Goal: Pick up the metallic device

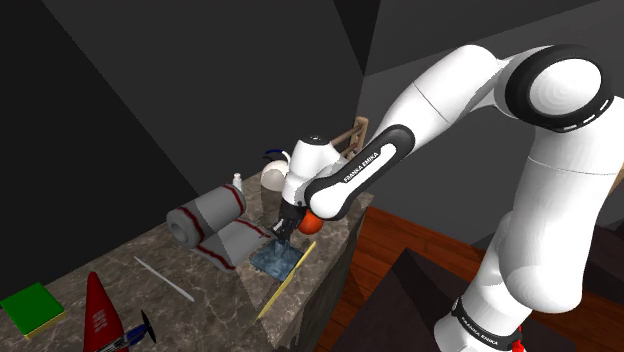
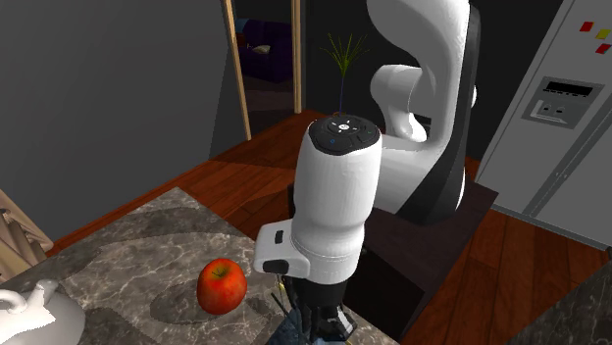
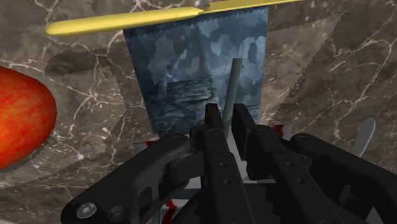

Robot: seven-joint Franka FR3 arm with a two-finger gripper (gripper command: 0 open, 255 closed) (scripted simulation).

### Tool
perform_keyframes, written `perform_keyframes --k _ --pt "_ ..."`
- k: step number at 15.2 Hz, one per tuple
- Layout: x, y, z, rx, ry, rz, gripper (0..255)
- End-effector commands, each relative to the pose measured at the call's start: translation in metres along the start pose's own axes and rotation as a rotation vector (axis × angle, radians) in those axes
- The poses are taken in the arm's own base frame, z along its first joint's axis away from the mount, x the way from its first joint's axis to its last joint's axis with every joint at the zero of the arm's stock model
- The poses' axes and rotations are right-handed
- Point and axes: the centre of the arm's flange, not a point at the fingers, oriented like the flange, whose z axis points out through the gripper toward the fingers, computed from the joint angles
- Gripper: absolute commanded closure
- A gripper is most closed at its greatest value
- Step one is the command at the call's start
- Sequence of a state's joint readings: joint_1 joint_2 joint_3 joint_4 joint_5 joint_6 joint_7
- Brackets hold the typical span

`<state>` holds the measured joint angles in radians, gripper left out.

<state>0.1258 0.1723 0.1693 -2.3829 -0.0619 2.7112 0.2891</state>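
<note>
The black pincer (image 3: 224,124) is clenched on a thin grey rod (image 3: 233,83) that runs up between its fingers across the mottled blue-grey device (image 3: 184,63). Whether the rod belongs to the device cannot be told. The device lies flat on the marbled desk (image 3: 318,76), directly under the pincer, with a long yellow strip (image 3: 127,22) along its far edge and a red apple (image 3: 22,118) just beside it. Further along the desk are a rolled grey cloth with red bands (image 1: 205,222), a white stick (image 1: 165,278), a red toy plane (image 1: 100,315) and a green block (image 1: 30,306).
</note>
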Motion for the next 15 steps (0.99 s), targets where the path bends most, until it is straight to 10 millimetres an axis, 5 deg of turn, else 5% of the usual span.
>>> perform_keyframes --k 1,15 --pt "-0.002 -0.001 -0.006 -0.002 -0.013 -0.002 255" --pt "0.007 -0.003 -0.069 -0.002 -0.013 -0.002 255"
